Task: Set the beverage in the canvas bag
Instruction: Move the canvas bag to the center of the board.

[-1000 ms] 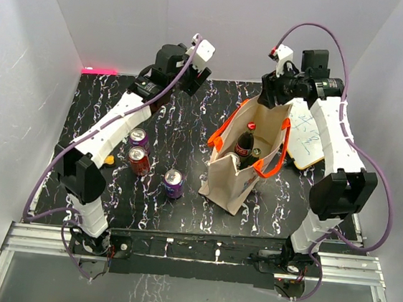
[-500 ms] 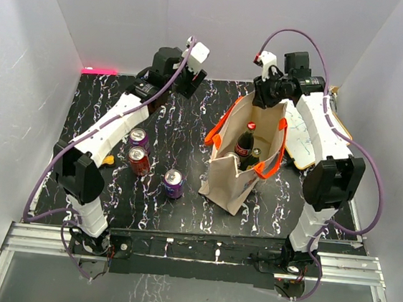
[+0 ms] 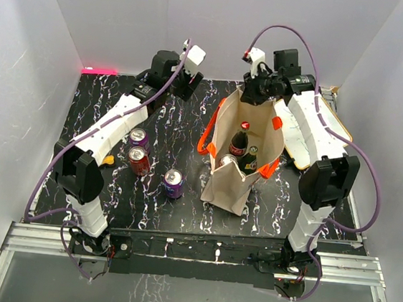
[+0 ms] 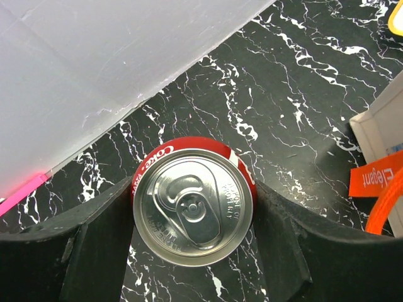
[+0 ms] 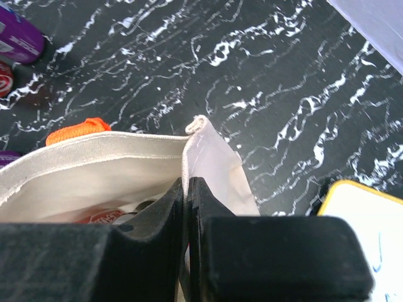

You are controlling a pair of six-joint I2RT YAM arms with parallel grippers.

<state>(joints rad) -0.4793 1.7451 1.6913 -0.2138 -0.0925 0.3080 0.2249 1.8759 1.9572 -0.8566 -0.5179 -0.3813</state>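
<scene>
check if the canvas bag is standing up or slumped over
Standing, mouth open: the canvas bag sits on its base, the right gripper pinching its rim, a bottle upright inside.

The left arm (image 3: 110,123) and right arm (image 3: 308,126) are built of white shells and black joints, with purple cables (image 3: 283,28) looped along.

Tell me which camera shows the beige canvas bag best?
Top external: the whole beige canvas bag with bottles inside. Right wrist shows only its pinched rim; left wrist, just a corner and orange handle.
</scene>
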